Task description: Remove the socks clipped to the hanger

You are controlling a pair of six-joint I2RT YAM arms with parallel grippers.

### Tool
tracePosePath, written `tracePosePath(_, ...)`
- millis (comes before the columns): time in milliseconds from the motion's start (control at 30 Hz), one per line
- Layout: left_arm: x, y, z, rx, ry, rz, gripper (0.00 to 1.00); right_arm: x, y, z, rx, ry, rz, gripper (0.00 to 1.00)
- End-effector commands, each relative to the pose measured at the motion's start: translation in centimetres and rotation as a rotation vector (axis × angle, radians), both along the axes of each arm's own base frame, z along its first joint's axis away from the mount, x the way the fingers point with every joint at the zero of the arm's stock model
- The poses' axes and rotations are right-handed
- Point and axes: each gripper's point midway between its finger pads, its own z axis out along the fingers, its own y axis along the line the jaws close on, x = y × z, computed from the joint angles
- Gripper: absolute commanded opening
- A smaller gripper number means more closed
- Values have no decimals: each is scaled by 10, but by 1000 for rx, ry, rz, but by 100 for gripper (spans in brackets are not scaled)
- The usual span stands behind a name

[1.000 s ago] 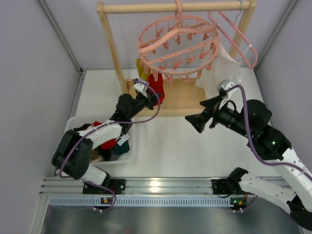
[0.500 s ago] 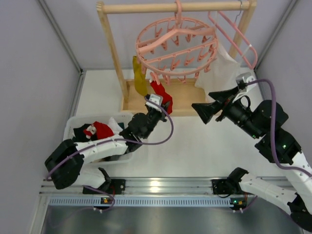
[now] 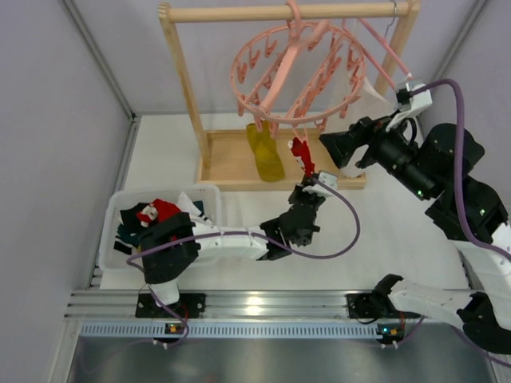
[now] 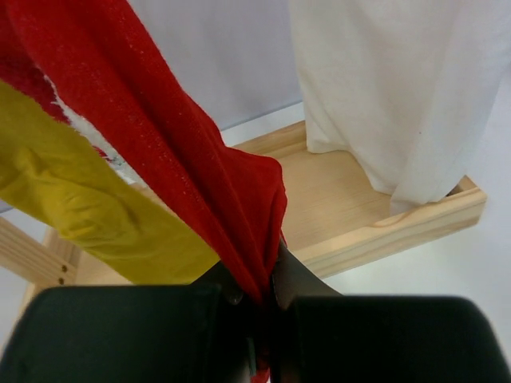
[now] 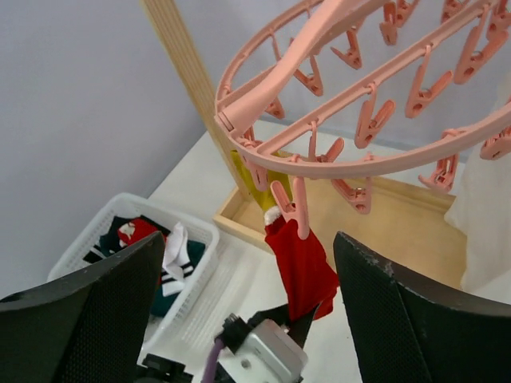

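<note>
The round pink hanger point(image 3: 299, 68) hangs tilted from the wooden rack, with many clips; it also shows in the right wrist view point(image 5: 359, 120). A red sock point(image 5: 302, 267) hangs from one clip, next to a mustard yellow sock point(image 3: 266, 153). My left gripper point(image 3: 307, 185) is shut on the red sock's lower end point(image 4: 231, 207), pulling it down and right. My right gripper point(image 3: 334, 148) is open and empty, just right of the red sock and below the ring. Its fingers point(image 5: 88, 311) frame the sock without touching it.
A white basket point(image 3: 204, 191) at the left holds several removed socks point(image 3: 148, 215). A white cloth bag point(image 4: 399, 88) hangs at the right of the rack. The wooden rack's base tray point(image 3: 231, 163) lies behind the socks. A plain pink triangular hanger point(image 3: 383, 44) hangs at the right.
My left arm swung right, dragging the red sock with it. The ring tilted and turned. My right gripper rose toward the ring.
</note>
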Motion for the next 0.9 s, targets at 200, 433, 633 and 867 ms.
tracePosePath(200,-8,-15,13,77,-30,136,0,35,1,-30,-227,125,-147,70)
tracePosePath(433,-10,-18,15,73,-33,128,0,54,24,-58,-392,149,-150,68)
tracePosePath(633,-12,-21,18,76,-38,117,0,73,26,-64,-450,137,-209,64)
tracePosePath(867,-12,-22,17,79,-38,114,0,81,39,-73,-489,141,-207,61)
